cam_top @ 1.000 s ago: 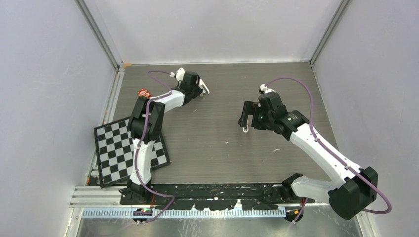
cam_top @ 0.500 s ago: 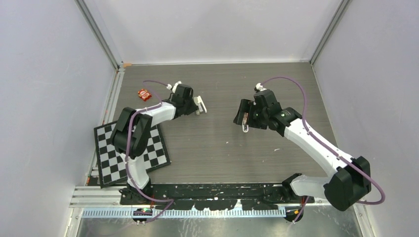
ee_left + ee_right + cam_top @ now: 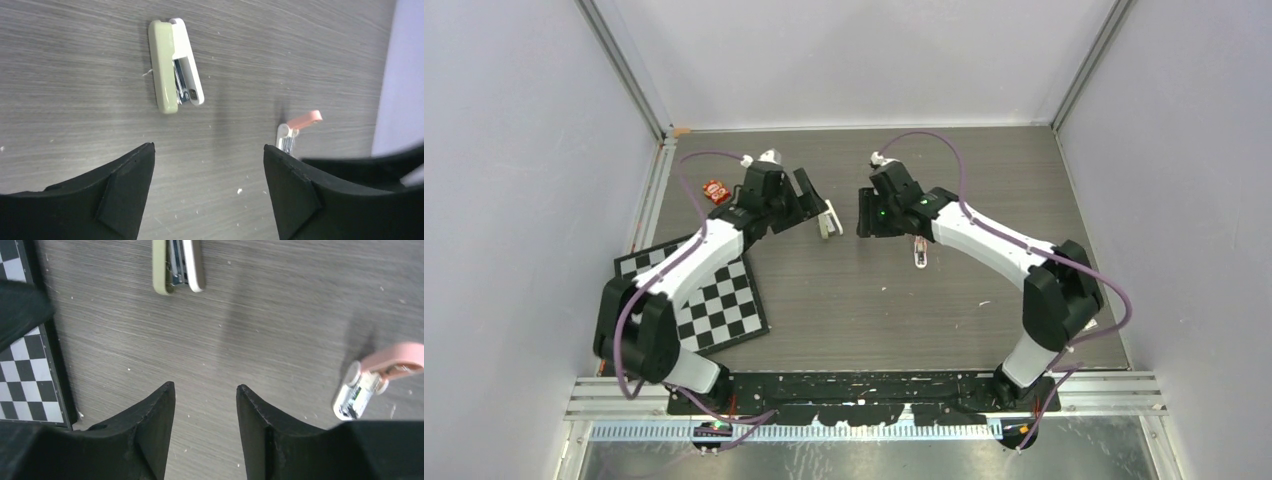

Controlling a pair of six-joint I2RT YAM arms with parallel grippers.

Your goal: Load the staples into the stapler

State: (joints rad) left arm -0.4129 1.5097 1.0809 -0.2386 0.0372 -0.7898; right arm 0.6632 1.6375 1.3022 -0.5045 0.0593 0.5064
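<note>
So the setup was a dark grey wood-grain table (image 3: 874, 320) boxed in by plain pale walls (image 3: 854, 60), with metal rails running up the corners. A black-and-white checkerboard (image 3: 724, 315) sat tilted near the left edge, and a little red thing (image 3: 715, 190) lay up beyond it toward the far left corner. There were light crumbs and specks scattered over the surface.

Both arms were stretched forward and bent inward, so the wrists faced each other around the middle of the far half of the table. The stapler (image 3: 829, 220) lay on its side on the bare table between them, just beside the left gripper (image 3: 210, 165), pale beige-green shell on one side and white part on the other, with metal showing in the gap. The left gripper's jaws were spread wide with nothing in them. The right gripper (image 3: 205, 395) had its jaws apart too, a narrower gap, also holding nothing. A small pink-and-white object (image 3: 380, 375) lay on the table near the right gripper, well apart from the stapler.
</note>
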